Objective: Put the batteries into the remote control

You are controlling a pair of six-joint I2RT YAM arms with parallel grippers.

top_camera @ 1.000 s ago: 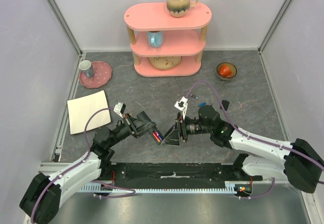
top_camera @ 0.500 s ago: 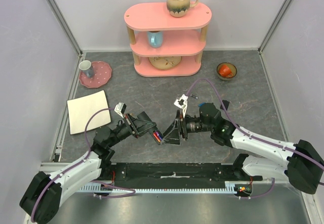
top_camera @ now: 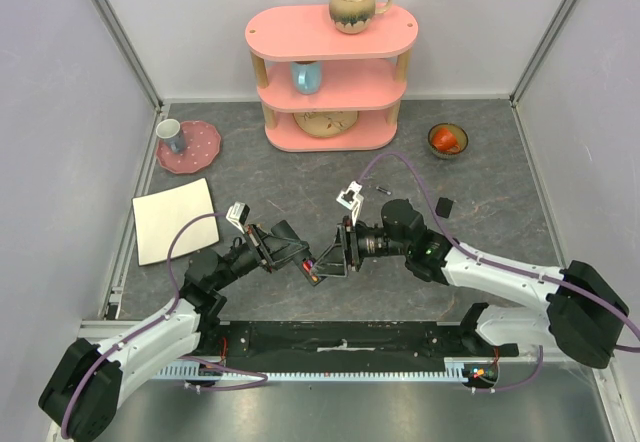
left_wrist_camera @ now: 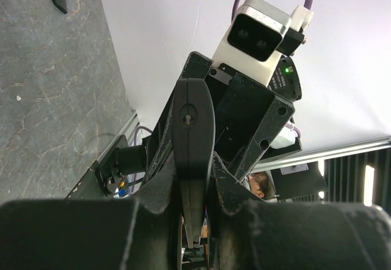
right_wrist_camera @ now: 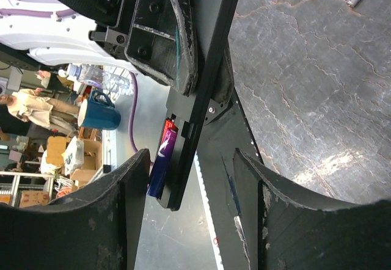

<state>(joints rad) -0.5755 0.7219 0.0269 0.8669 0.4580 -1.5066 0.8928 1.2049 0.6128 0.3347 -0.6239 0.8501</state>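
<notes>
Above the near middle of the desk, the left claw is clamped shut on the remote control, holding the slim black bar up off the surface with its free end pointing toward the right arm. A purple and red battery sits in the open compartment near that end. The right claw stands open, one of its fingers on either side of the remote's tip; whether they touch it I cannot tell.

On the desk behind the right arm lies a dark battery, and further right a small black square piece. The desk top is dark grey with pale marble-like veining. A white pad lies at the left, and behind it a pink dotted plate carries a small grey cup. At the right rear stands a bowl with something red inside.

Against the back wall is a pink three-tier shelf: a brown glazed mug on top, a blue cup on the middle tier, a tan dish at the bottom. Plain pale lilac walls close in three sides, with metal frame posts running down at the corners. A black rail runs along the near edge between the arm bases.
</notes>
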